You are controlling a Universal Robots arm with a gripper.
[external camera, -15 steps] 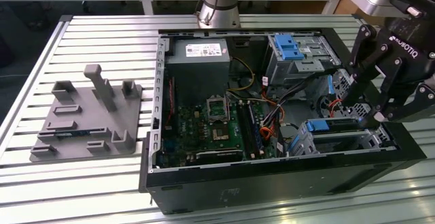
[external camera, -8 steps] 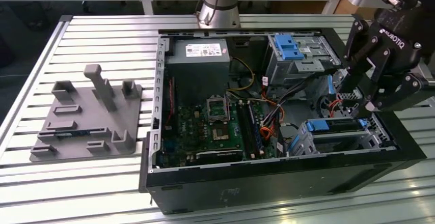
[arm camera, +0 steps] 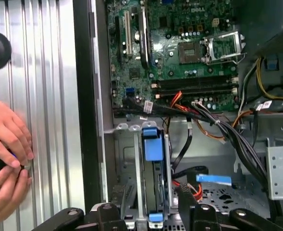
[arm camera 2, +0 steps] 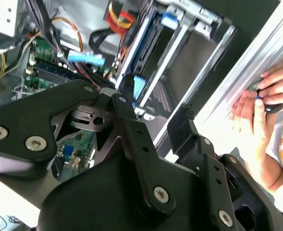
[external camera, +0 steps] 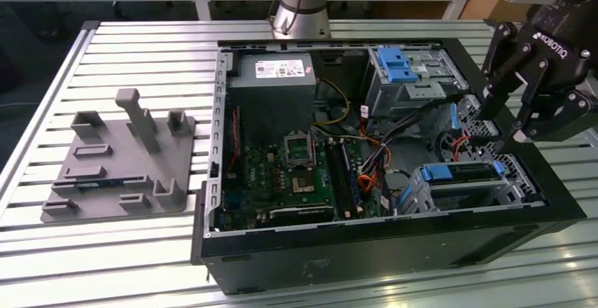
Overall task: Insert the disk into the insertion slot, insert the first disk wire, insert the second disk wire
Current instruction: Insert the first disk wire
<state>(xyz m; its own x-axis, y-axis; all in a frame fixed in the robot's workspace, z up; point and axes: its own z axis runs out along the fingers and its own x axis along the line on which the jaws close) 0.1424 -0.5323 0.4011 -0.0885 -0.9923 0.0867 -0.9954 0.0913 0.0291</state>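
Hovering over the exterior view's right edge of the open computer case [external camera: 374, 259], the gripper [external camera: 509, 122] hangs with its two black fingers [arm camera: 184, 199] spread wide and nothing between them. It is empty-handed.

Below it, the disk [external camera: 458, 173] sits down in the insertion slot [external camera: 512, 182], the low perforated cage in the case corner toward the exterior view's right. The blue carrier's handle tab shows plainly, but the cage walls hide most of the silver body. In the first wrist view the disk appears edge-on, a thin dark slab between the rails, with one end showing between the gripper's fingers.

Wires now — a tangle of black, orange and red cables [arm camera: 227, 134] runs from the motherboard [arm camera: 179, 43] toward the cage. A light-blue flat connector [arm camera: 213, 179] lies over the perforated floor beside the slot, apart from the disk. Whether anything is plugged into the disk I can't make out.

A person's hands [arm camera: 6, 159] are over the slatted table [external camera: 140, 42] just outside the case wall. They are closed around something small and dark, partly cut off by the frame. The taller grey cage [external camera: 411, 84] with its blue latch stands deeper in the case.
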